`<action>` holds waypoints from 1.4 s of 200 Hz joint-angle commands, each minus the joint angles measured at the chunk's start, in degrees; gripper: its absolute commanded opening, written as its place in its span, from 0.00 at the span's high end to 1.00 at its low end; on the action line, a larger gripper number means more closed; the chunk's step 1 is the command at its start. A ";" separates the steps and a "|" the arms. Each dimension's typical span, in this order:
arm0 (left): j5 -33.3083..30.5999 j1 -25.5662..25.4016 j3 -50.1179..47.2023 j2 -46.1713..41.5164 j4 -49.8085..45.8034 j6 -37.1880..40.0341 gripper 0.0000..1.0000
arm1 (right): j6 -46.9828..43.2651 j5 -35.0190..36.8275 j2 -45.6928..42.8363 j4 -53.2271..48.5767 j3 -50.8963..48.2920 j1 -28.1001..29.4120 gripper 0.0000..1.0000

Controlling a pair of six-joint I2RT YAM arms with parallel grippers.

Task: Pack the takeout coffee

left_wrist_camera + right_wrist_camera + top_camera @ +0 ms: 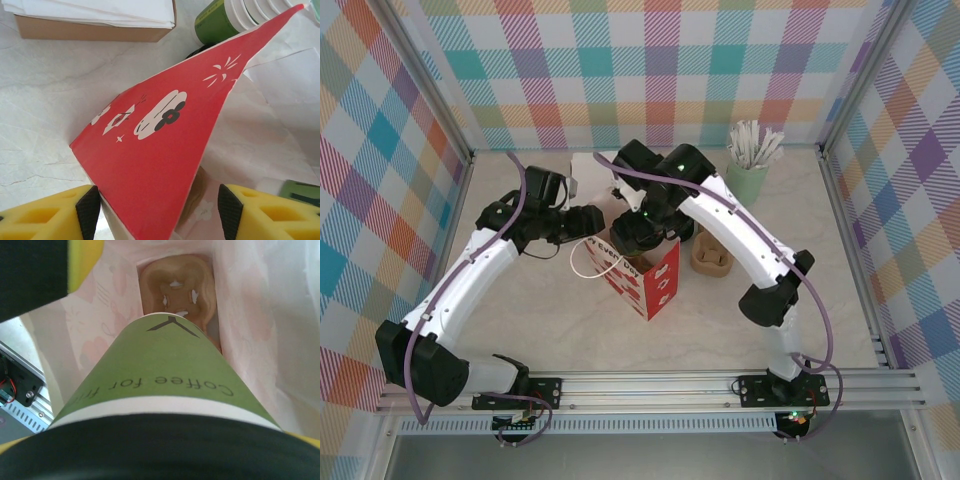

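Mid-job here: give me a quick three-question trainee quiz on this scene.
1. True or false: the takeout coffee has a black lid on.
2. What lies at the bottom of the red bag? A) a brown cup carrier B) a spoon C) a sandwich
3. Fill in: the left arm's fingers stand on either side of the ____.
Key: 1 true; 2 A; 3 red bag.

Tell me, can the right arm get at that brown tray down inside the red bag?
Probably yes: the red bag stands open, the brown tray looks bare below, and the coffee cup in the right gripper points down at it.
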 commanded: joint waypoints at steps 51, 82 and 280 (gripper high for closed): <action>0.35 0.28 -1.25 -2.11 -0.51 0.94 0.38 | 0.00 2.54 0.93 -9.77 -0.64 -1.26 0.24; 0.46 0.27 -1.57 -2.11 -0.27 1.33 0.38 | 0.21 2.67 -0.09 -9.47 -2.54 -2.85 0.24; 2.43 0.27 -0.75 -1.76 0.65 1.95 0.37 | -5.30 2.94 4.72 -9.65 -8.64 -1.72 0.23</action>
